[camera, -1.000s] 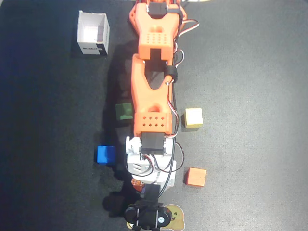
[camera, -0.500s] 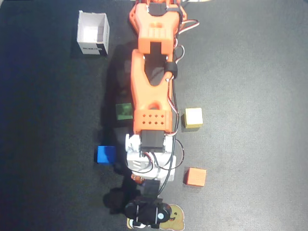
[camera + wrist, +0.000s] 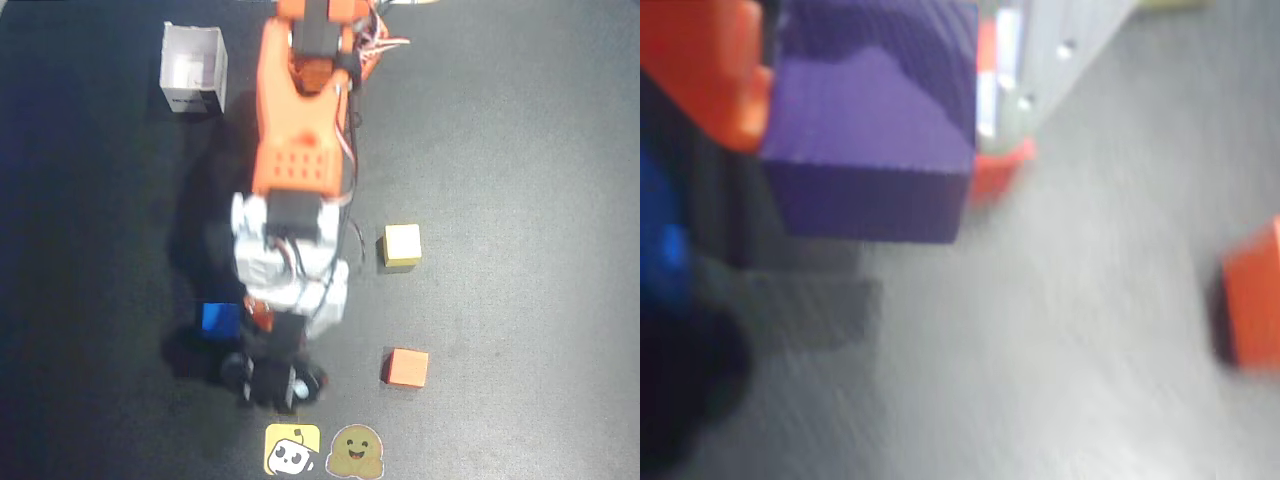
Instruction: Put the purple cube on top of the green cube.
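Dark grey table (image 3: 520, 120), white open box (image 3: 193, 68), yellow cube (image 3: 402, 245), orange cube (image 3: 406, 367), blue cube (image 3: 220, 320), 2 stickers (image 3: 322, 450)

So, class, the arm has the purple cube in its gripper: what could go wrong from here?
1. The wrist view is motion-blurred, so the arm seems to be moving fast; the purple cube could slip between the orange fingers.
2. The blue cube sits right beside the gripper in the overhead view, so a swing might knock it.
3. No green cube shows in either view, perhaps hidden under the arm, so placement is hard to judge.
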Controlling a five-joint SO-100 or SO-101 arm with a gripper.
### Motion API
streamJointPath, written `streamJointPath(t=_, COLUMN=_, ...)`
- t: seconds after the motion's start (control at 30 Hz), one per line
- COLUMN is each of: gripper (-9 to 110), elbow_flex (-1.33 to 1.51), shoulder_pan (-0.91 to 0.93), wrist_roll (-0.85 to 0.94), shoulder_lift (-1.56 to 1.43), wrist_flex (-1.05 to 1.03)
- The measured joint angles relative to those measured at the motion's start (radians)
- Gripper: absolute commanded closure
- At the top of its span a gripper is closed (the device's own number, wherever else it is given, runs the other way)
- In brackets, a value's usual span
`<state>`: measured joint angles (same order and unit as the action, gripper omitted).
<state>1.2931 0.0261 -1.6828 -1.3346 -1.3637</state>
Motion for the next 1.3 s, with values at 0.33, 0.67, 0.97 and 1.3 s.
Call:
streamJointPath(t=0.33, gripper=99, elbow_flex=0.383, shoulder_pan=0.129, wrist_roll=0.057, shoulder_lift=-0.267, wrist_flex=0.006)
streamJointPath(t=0.67, gripper=99, elbow_flex=0.66, shoulder_pan=0.155, wrist_roll=0.095, shoulder_lift=-0.457, wrist_flex=0.089)
streamJointPath(t=0.97, gripper=99, elbow_flex=0.735, shoulder_pan=0.192, wrist_roll=0.124, shoulder_lift=-0.466, wrist_flex=0.16)
streamJointPath(t=1.3, gripper=99, elbow_flex=0.785, shoulder_pan=0.225, wrist_roll=0.155, shoulder_lift=-0.486, wrist_flex=0.192)
